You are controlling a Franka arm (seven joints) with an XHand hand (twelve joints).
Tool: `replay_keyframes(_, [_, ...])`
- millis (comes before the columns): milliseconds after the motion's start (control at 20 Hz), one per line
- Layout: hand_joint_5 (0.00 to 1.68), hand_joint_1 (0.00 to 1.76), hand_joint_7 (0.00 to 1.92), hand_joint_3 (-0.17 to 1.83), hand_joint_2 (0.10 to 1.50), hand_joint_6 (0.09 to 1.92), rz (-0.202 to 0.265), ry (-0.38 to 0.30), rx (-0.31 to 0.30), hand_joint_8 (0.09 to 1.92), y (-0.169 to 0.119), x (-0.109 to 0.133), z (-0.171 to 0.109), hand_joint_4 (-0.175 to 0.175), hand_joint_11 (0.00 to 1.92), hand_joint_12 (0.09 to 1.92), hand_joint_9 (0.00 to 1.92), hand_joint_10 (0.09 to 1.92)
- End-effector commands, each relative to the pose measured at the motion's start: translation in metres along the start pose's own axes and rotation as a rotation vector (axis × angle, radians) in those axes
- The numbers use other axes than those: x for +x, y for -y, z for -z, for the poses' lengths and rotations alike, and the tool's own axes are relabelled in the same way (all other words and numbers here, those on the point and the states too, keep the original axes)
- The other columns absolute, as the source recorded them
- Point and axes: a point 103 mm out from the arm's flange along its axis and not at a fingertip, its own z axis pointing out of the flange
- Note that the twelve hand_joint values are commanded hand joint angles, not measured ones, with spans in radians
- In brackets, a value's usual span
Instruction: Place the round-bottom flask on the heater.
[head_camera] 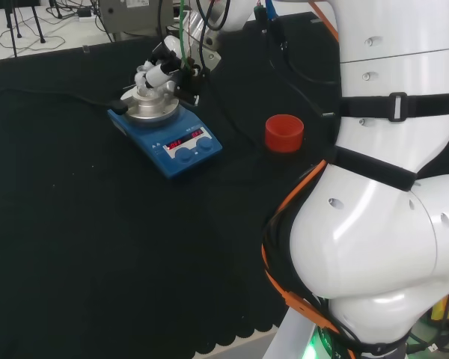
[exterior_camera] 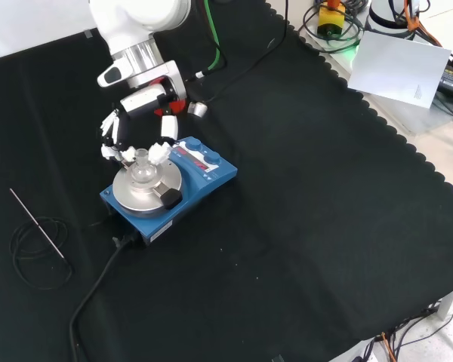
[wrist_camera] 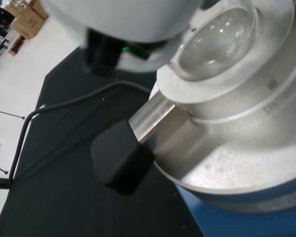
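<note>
The clear round-bottom flask [exterior_camera: 142,170] sits with its bulb in the silver bowl-shaped block [exterior_camera: 136,193] on top of the blue heater [exterior_camera: 205,178]. In the front view the black and white hand [exterior_camera: 145,102] reaches down from the view's top, its fingers [exterior_camera: 109,137] curled round the flask's neck from both sides. In the head view the hand [head_camera: 165,72] hangs over the flask [head_camera: 146,90] on the heater [head_camera: 184,146] at the far left. The wrist view shows the glass bulb [wrist_camera: 217,39] resting in the block [wrist_camera: 237,128], under a blurred white part of the hand [wrist_camera: 123,15].
A black knob [wrist_camera: 121,160] on a metal stem sticks out of the block's side. A red ribbed ring [head_camera: 284,132] stands right of the heater in the head view. The heater's black cable [exterior_camera: 98,280] and a thin rod with coiled wire [exterior_camera: 38,249] lie on the cloth.
</note>
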Motion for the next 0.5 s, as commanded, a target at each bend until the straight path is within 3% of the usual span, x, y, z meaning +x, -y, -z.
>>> replay_keyframes(50, [0.70, 1.10, 0.49, 0.87, 0.50, 0.92, 0.022, 0.017, 0.014, 0.63, -0.0008, 0.0035, 0.0041, -0.058, 0.32, 1.32, 0.73, 0.58])
replay_keyframes(500, [0.48, 1.04, 0.44, 0.83, 0.48, 0.75, 0.027, 0.010, 0.010, 0.67, 0.0051, 0.0026, 0.0116, -0.064, 0.27, 1.34, 0.67, 0.63])
